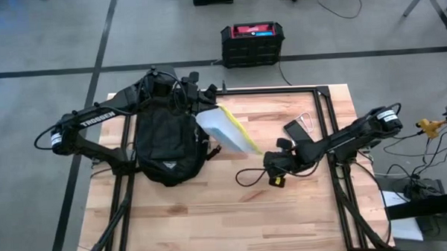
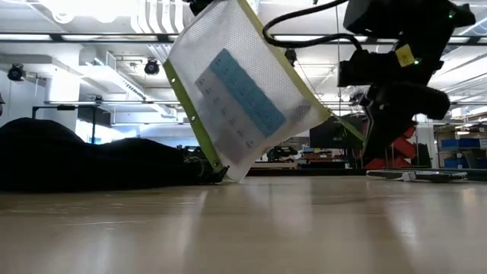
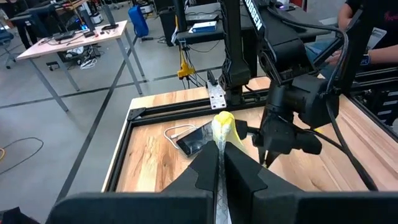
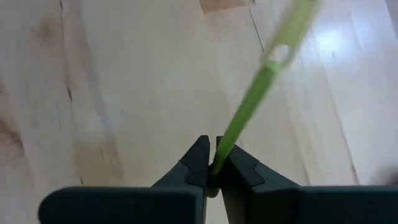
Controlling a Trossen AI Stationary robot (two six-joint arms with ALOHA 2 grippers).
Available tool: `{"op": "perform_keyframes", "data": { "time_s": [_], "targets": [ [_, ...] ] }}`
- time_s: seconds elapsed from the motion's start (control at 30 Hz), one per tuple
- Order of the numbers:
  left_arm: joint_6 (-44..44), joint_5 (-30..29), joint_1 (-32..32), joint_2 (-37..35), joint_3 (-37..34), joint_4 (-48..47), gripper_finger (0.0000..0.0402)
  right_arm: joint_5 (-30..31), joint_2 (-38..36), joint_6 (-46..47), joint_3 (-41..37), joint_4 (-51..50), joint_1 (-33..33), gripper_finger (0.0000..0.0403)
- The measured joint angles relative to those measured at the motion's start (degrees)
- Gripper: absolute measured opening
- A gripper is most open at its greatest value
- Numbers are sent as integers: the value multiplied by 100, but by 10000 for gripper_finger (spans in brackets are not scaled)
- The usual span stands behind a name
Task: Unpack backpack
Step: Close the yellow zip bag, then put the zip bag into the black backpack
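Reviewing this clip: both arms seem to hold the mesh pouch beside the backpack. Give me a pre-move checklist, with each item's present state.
1. Left gripper closed on the mesh pouch: ok; the left wrist view shows its fingers pinching the pouch's edge.
2. Right gripper closed on the pouch's green trim: ok.
3. Pouch fully out of the backpack: cannot tell; in the low view its lower corner sits right at the backpack.
4. Pouch off the table: ok; it hangs tilted above the wood.
5. Landing space: ok for the bare wood near the table's front; the phone lies near the right arm.
6. Backpack lying flat: ok.
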Motion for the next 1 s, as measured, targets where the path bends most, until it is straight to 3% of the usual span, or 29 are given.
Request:
{"op": "perform_keyframes", "data": {
  "time_s": [0.23, 0.37, 0.47, 0.63, 0.8, 1.0],
  "targets": [
    [-214, 3, -105, 22, -12, -50, 0, 33, -646, -873, 491, -225, 0, 73],
    [-297, 2, -121, 16, -184, -58, 0, 588, -965, -1382, 675, 159, -1, 131],
    [-418, 2, -139, 41, -336, 79, 0, 1029, -1051, -1977, 647, 1168, -49, 176],
    [-521, -1, -245, 68, -382, 218, 0, 981, -777, -2696, 585, 3352, -217, 223],
    [-597, -4, -423, 50, -384, 222, 0, 974, -323, -2816, 577, 4492, -564, 235],
    [-604, -13, -493, 37, -386, 181, 0, 972, 135, -2434, 641, 4873, -1014, 209]
  ]
}}
